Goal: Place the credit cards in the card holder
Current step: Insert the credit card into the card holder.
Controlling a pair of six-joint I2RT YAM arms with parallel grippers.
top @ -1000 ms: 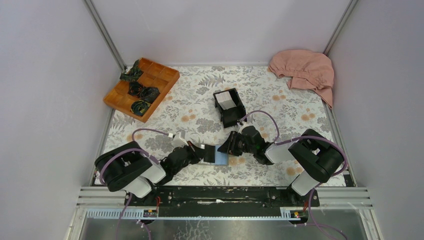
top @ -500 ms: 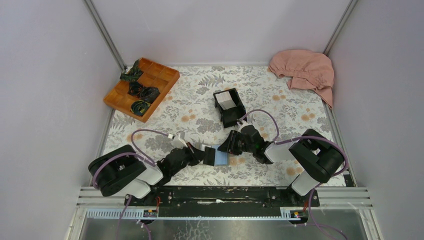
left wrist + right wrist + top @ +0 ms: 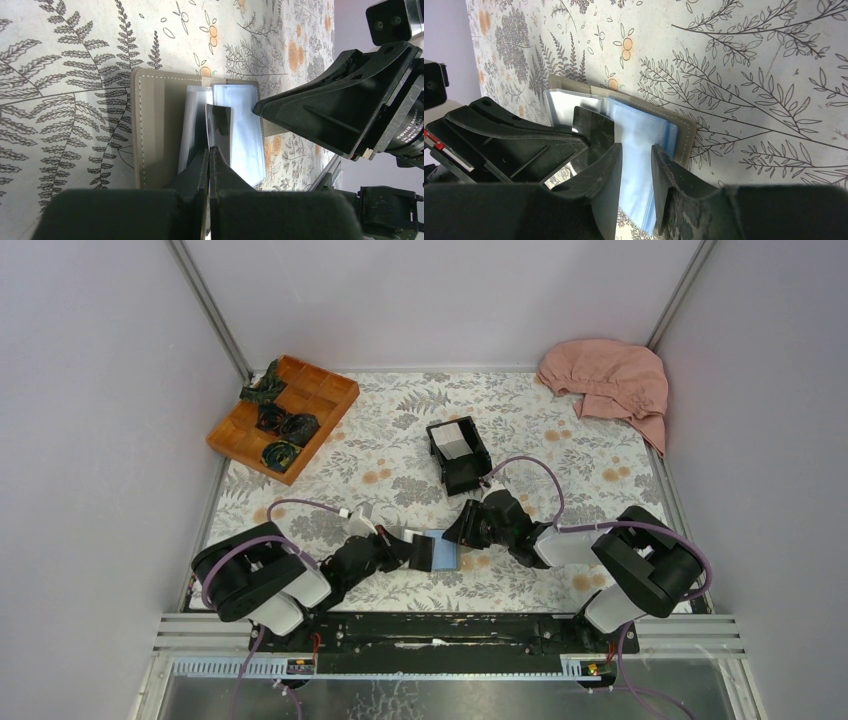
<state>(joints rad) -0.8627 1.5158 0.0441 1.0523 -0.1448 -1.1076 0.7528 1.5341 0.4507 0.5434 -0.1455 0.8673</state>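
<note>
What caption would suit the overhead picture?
Left gripper and right gripper meet at the open card holder on a floral table.

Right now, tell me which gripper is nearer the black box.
Right. The right gripper sits just short of the black box, at the card holder's blue half; the left gripper is farther off, at the holder's left end.

Grey card holder (image 3: 155, 130) — pale blue inside, fern-and-orange-flower tablecloth (image 3: 400, 440), pink cloth (image 3: 608, 375), orange tray (image 3: 322, 392)
</note>
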